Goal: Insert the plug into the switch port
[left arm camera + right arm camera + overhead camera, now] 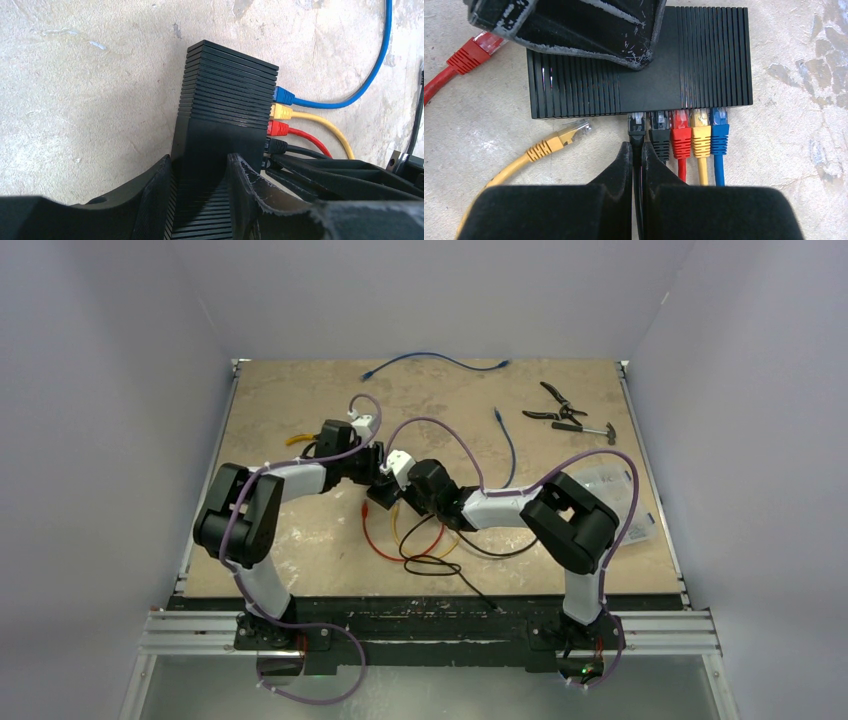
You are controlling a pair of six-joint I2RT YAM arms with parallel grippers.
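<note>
Lying flat on the mottled beige table (pixel 804 165), the ribbed black plastic switch (pixel 709 60) is clamped across its width by the half-spread left gripper (pixel 200 172). The right gripper (pixel 637 156) pinches the thin black cable (pixel 638 144) just behind its black plug (pixel 637 125), whose clear tip meets the socket row (pixel 674 114).

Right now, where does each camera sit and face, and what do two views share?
Top external: above and behind the bases, looking down on the table; the left arm and right arm show.
Left wrist: low, looking along the left gripper, which clamps the switch.
Right wrist: looking down over the right gripper, which pinches the black plug at the port edge.
Shared: both wrist views show the switch and the seated blue plug.
</note>
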